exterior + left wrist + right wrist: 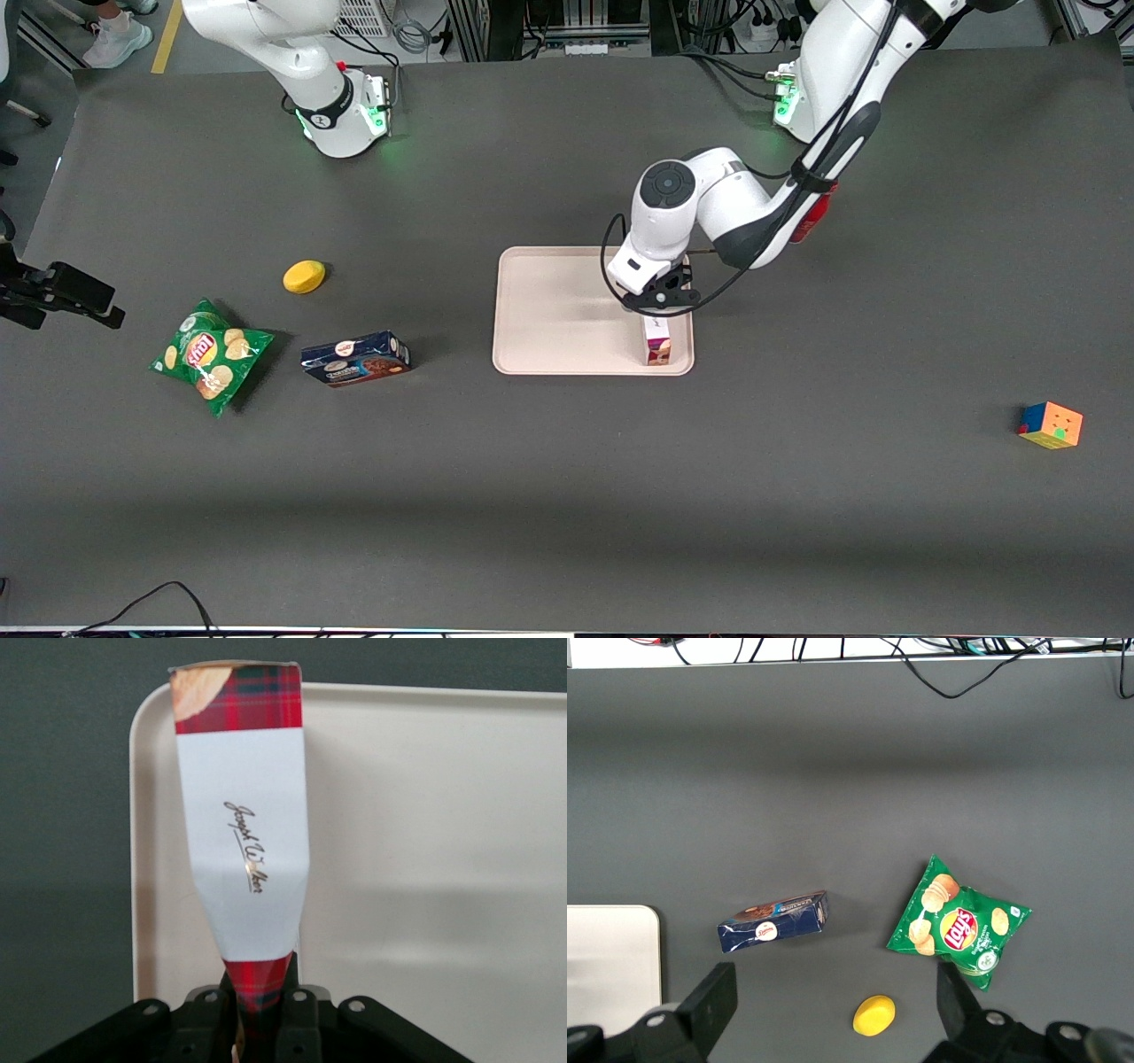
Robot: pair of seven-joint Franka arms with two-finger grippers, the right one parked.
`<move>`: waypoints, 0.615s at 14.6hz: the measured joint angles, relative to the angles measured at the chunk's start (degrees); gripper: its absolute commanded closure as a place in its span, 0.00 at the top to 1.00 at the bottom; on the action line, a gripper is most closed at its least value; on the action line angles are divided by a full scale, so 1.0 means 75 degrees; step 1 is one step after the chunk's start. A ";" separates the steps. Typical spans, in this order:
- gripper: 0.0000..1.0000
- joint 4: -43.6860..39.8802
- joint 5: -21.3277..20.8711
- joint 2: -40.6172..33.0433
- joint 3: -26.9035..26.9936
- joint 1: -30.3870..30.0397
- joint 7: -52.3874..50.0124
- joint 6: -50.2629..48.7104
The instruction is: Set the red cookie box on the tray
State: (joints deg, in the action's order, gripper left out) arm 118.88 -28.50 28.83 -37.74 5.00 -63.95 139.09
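Observation:
The red cookie box (pixel 656 340) is held roughly flat over the tray (pixel 549 319), at the tray corner nearest the front camera on the working arm's side. In the left wrist view the red cookie box (pixel 241 824) shows red tartan ends and a white label with a gold signature, above the tray (pixel 425 859). My gripper (pixel 660 301) is shut on the box's end farther from the front camera, its black fingers (pixel 299 1019) pinching the tartan end so that the box is creased there. Whether the box touches the tray floor cannot be told.
A dark blue cookie box (pixel 355 358), a green chip bag (pixel 211 354) and a yellow round object (pixel 304 276) lie toward the parked arm's end. A colourful cube (pixel 1051 424) sits toward the working arm's end. A red part of the working arm shows near its elbow.

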 measured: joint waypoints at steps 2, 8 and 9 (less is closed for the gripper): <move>1.00 -0.0120 -0.0001 0.0101 0.0010 -0.0007 0.0000 -0.0005; 1.00 -0.0237 -0.0009 0.0281 0.0040 -0.0008 0.0000 -0.0002; 1.00 -0.0238 -0.0010 0.0281 0.0041 -0.0008 0.0000 -0.0002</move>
State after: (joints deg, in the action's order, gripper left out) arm 117.09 -28.57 30.93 -37.44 4.94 -63.95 139.07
